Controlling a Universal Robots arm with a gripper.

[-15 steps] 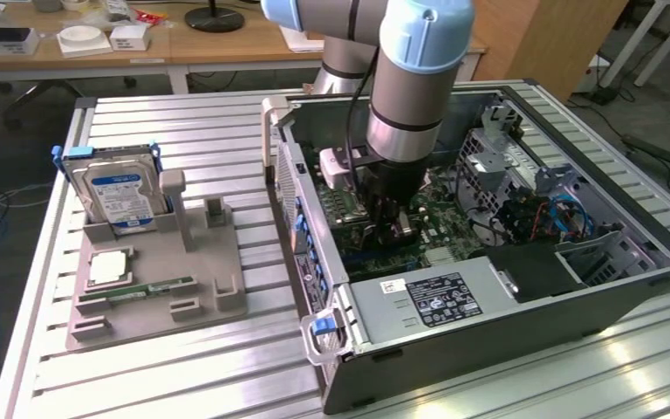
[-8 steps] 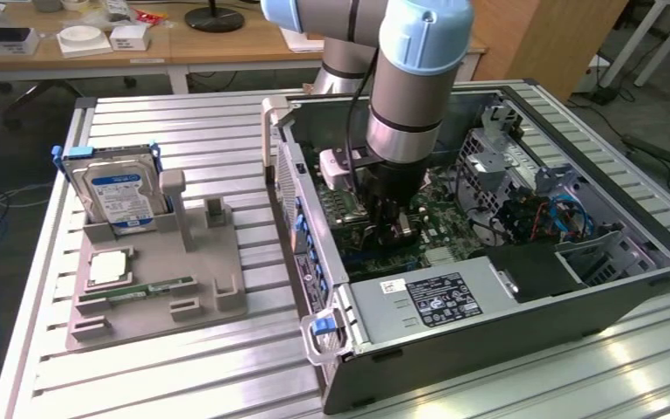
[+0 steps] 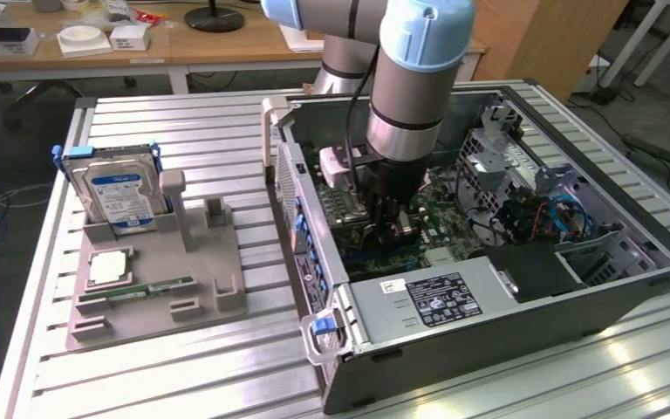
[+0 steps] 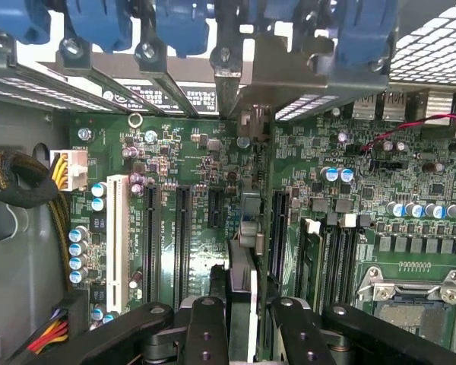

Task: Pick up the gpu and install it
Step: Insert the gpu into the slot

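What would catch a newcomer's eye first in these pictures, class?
The robot arm reaches into the open computer case, its gripper low over the green motherboard. The gpu sits edge-on between its fingers. A blue-labelled hard drive stands upright at the exterior view's left.

One gpu point(image 4: 242, 268), one hard drive point(image 3: 119, 188), one memory stick point(image 3: 140, 288) — one case point(image 3: 544, 325).

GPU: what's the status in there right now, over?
The claw shut on the gpu, inside the computer case. Card upright, edge-on, over the motherboard slots; seated or not, cannot tell. Nothing seen lying across those slots.
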